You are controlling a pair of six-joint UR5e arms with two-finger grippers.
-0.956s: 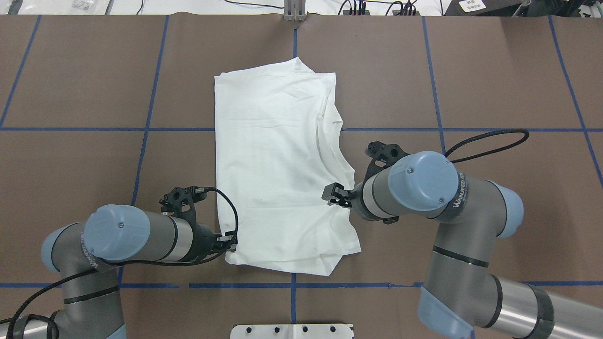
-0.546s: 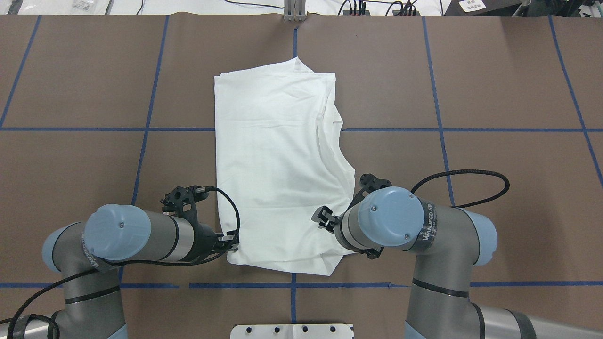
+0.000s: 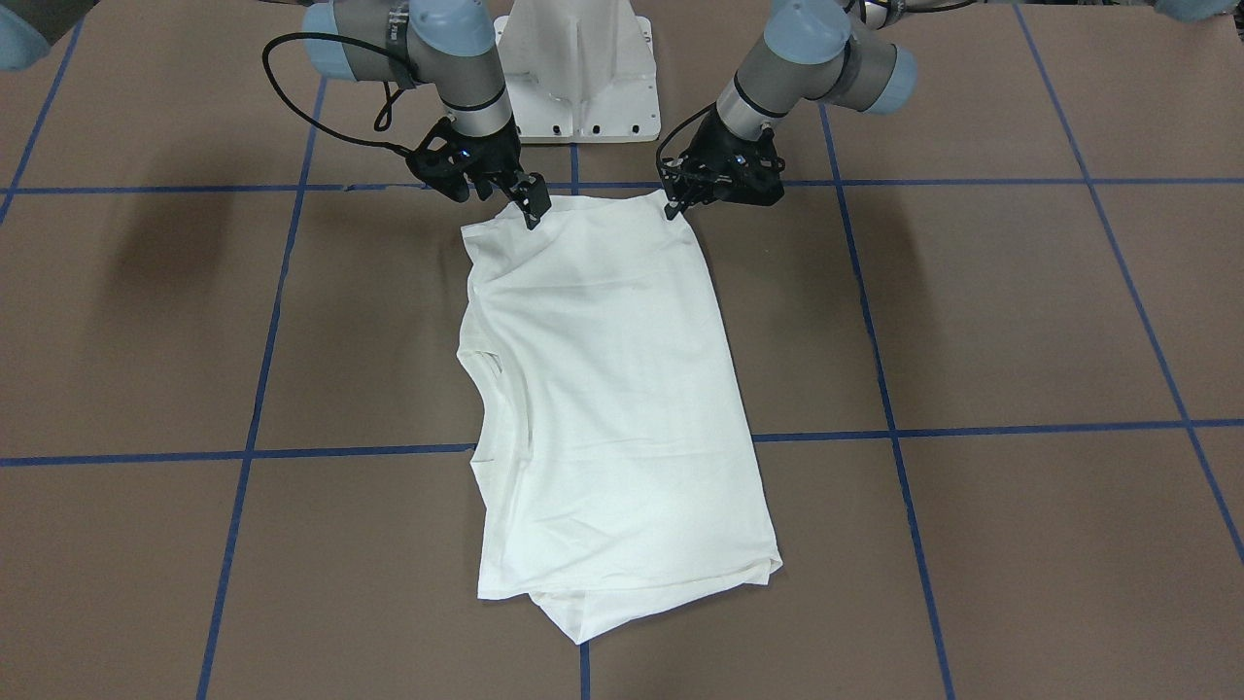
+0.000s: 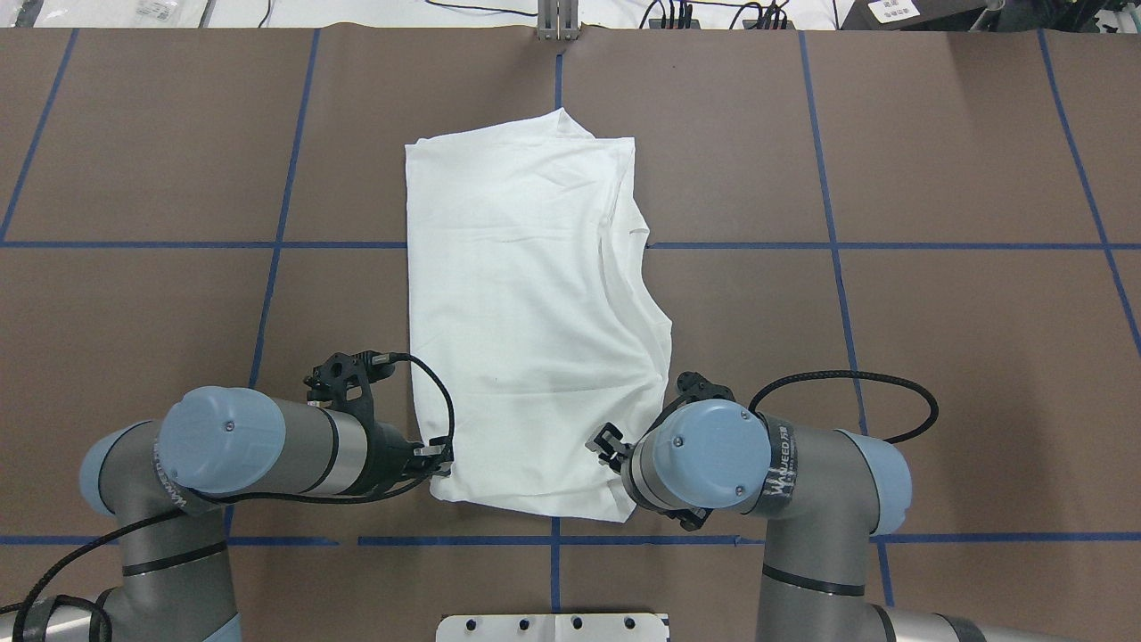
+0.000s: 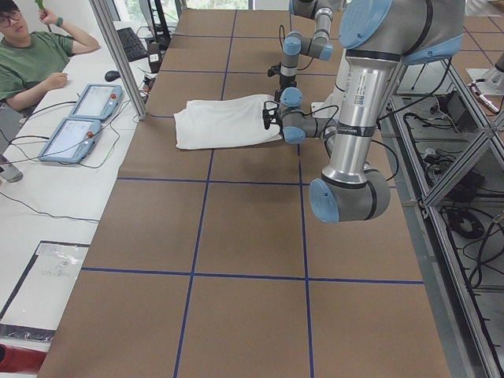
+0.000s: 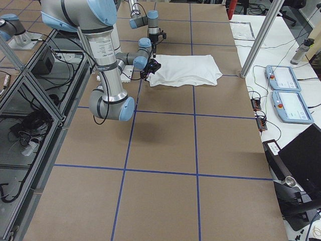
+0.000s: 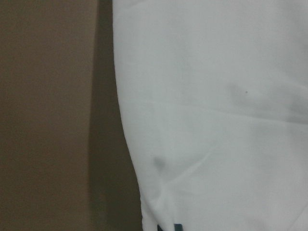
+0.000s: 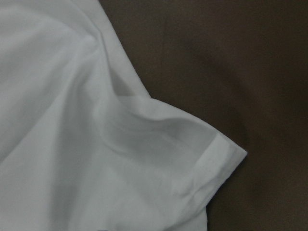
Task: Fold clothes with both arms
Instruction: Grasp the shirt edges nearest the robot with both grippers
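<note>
- White cotton: one shirt (image 4: 526, 303) lies folded into a long strip at the middle of the brown tabletop (image 4: 891, 178), which is crossed by blue tape lines (image 4: 178, 243).
- There are two arms with one tool each. The left arm (image 4: 223, 441) and right arm (image 4: 713, 455) meet the shirt's end nearest the robot.
- The left tool (image 4: 437, 459) is pinched on the shirt's near left corner.
- The right tool (image 4: 606, 441) is spread apart, low over the near right corner and grasping nothing.
- The front view shows both tools' tips pointing down at the hem, which the overhead view hides behind the wrists.
- The right wrist view shows a stitched, hemmed corner (image 8: 221, 159) lying wrinkled on brown. The left wrist view shows only a smooth cloth edge.
- The left side view alone shows a seated person (image 5: 31, 55) at a white desk.
- Since a second ago the right arm has drawn back along the shirt's right edge toward the robot. The left arm and the shirt have stayed put.
</note>
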